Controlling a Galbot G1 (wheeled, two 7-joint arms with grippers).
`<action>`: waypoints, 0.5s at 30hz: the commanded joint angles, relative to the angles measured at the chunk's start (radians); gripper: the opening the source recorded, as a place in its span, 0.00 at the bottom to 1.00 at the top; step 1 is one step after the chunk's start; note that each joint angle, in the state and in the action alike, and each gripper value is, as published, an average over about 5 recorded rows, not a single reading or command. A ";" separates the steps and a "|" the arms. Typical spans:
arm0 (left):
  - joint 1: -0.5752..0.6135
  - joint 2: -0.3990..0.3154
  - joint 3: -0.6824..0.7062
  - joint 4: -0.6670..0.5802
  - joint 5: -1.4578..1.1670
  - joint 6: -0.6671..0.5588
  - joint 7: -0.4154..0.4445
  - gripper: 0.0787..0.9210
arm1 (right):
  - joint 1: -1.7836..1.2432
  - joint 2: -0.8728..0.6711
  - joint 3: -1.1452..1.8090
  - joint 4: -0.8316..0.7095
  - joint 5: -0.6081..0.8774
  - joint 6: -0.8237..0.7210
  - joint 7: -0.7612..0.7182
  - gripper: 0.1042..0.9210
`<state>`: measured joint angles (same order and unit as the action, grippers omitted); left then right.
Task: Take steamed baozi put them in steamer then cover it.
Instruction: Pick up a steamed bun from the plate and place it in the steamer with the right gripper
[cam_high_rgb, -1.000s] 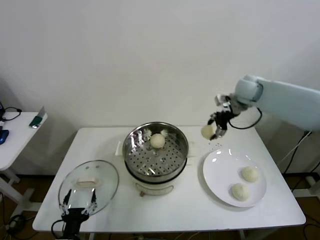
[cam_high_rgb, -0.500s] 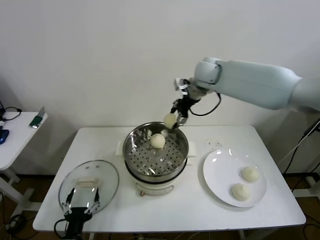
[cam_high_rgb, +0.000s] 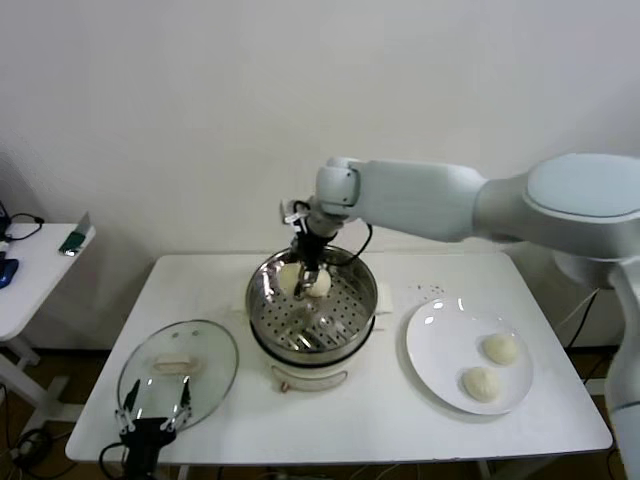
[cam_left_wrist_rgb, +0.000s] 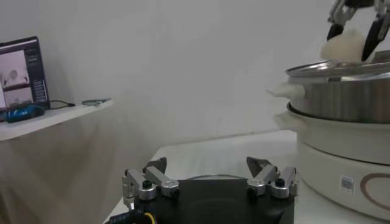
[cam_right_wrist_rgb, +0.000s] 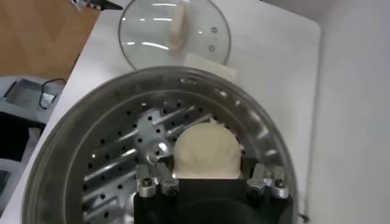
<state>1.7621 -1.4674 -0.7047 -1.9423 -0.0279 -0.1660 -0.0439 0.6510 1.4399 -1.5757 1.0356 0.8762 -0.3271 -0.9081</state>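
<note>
Baozi (cam_right_wrist_rgb: 206, 152) sitting clamped between the right gripper's (cam_high_rgb: 306, 272) fingers, hanging just over the steamer's (cam_high_rgb: 312, 305) perforated tray beside a second bun (cam_high_rgb: 319, 283) at the back. Two more buns (cam_high_rgb: 500, 348) lying on the white plate (cam_high_rgb: 432, 350), right of the steamer. Glass lid (cam_high_rgb: 178, 365) resting front-left on the table (cam_high_rgb: 380, 420); left gripper (cam_left_wrist_rgb: 210, 182) idling there, fingers spread wide apart.

Steel steamer (cam_high_rgb: 312, 310) uncovered, two cream baozi (cam_high_rgb: 318, 284) inside; two baozi (cam_high_rgb: 499, 348) outside, close together.
</note>
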 joint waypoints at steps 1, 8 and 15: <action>-0.001 0.005 -0.001 0.006 -0.003 0.000 0.000 0.88 | -0.057 0.062 -0.012 -0.022 0.002 -0.007 0.011 0.73; -0.008 0.012 -0.004 0.024 -0.006 0.000 0.000 0.88 | -0.069 0.051 -0.024 -0.015 -0.007 -0.002 0.008 0.73; -0.024 0.008 -0.009 0.026 -0.005 0.012 0.001 0.88 | -0.071 0.029 -0.022 -0.010 -0.018 0.002 -0.004 0.85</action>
<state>1.7422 -1.4576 -0.7134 -1.9194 -0.0329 -0.1588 -0.0431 0.5990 1.4565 -1.5946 1.0307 0.8628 -0.3261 -0.9084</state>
